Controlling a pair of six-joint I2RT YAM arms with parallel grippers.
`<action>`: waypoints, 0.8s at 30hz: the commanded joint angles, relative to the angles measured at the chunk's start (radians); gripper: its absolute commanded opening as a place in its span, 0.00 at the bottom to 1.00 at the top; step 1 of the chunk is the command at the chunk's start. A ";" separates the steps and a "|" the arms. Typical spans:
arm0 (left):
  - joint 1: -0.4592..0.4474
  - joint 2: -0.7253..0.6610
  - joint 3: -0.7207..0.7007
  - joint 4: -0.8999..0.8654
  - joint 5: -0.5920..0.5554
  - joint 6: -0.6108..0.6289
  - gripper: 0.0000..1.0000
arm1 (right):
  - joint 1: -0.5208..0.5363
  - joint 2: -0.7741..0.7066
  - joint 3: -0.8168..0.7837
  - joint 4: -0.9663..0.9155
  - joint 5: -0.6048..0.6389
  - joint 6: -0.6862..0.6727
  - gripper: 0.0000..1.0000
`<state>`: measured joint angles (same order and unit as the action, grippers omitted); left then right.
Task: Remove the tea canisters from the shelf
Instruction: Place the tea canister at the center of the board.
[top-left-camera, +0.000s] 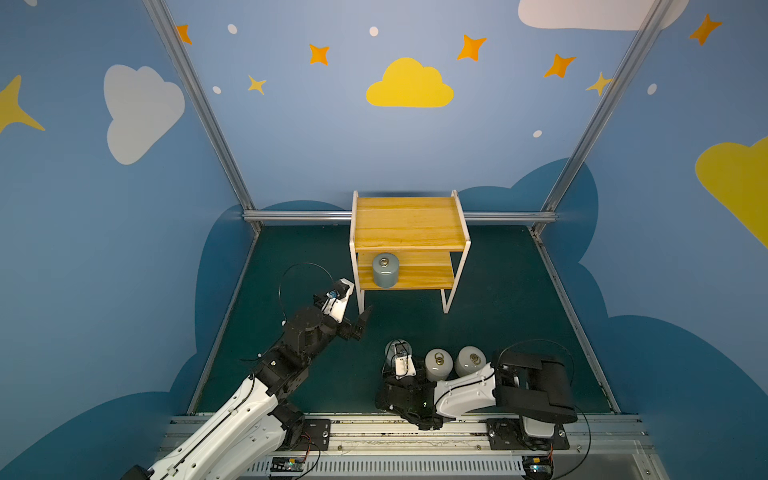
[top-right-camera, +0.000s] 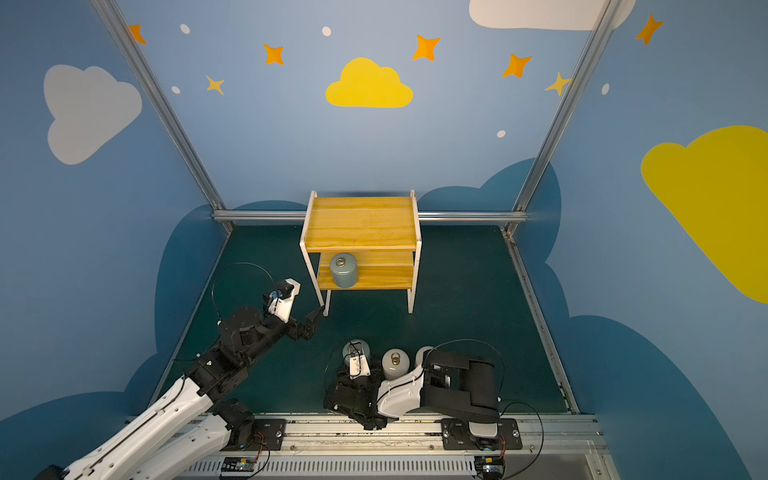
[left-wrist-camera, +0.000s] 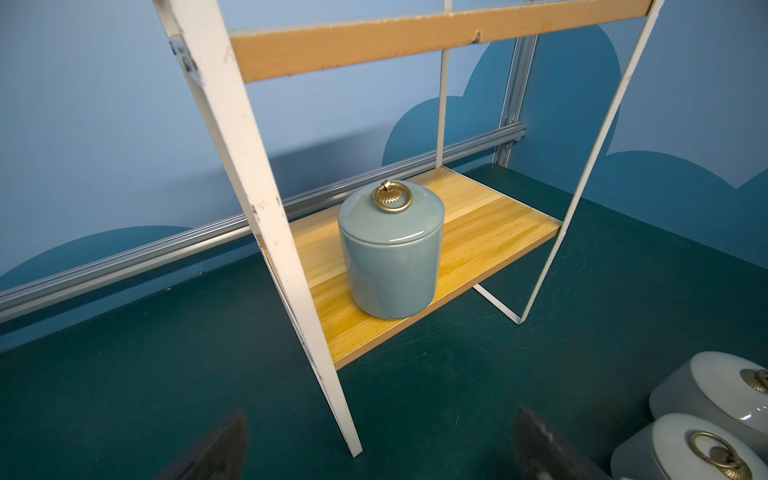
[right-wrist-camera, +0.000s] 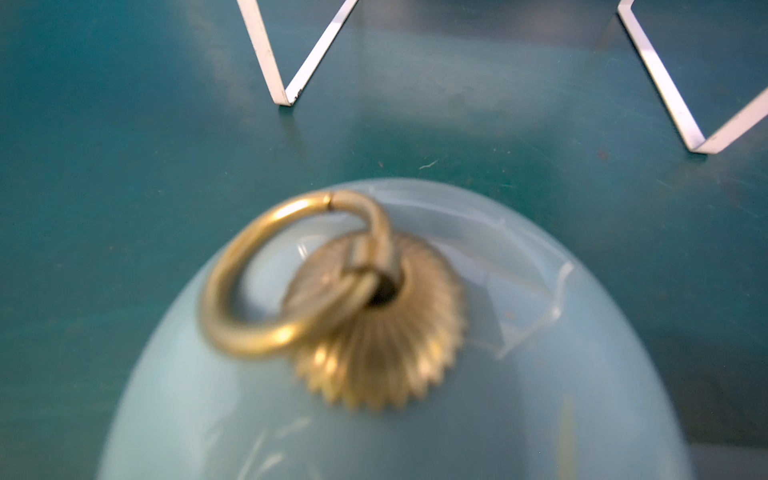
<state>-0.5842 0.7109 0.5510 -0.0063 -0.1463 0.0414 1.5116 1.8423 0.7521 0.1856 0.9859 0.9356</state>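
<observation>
Green mat (top-left-camera: 498, 299) open beside shelf (top-left-camera: 409, 224); canister (top-left-camera: 385, 271) at lower-board front edge; left claw (left-wrist-camera: 376, 449) apart, right claw (top-left-camera: 395, 354) unclear.

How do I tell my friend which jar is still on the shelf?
Find the yellow wooden shelf with white legs at the back of the green table. On its lower board stands one grey-blue jar with a brass ring lid. It is the only jar on the shelf; the white jars and another grey-blue jar stand on the table in front.
</observation>
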 joint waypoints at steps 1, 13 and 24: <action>0.003 -0.005 -0.011 0.015 0.012 0.011 1.00 | 0.010 -0.009 0.029 -0.089 0.047 0.041 0.82; 0.004 0.002 -0.012 0.017 0.021 0.009 1.00 | 0.017 0.002 0.094 -0.243 0.078 0.129 0.86; 0.004 0.003 -0.013 0.019 0.024 0.010 1.00 | 0.017 -0.027 0.052 -0.126 0.054 0.028 0.87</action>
<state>-0.5842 0.7136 0.5510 -0.0021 -0.1303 0.0414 1.5242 1.8404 0.8238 0.0269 1.0351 0.9897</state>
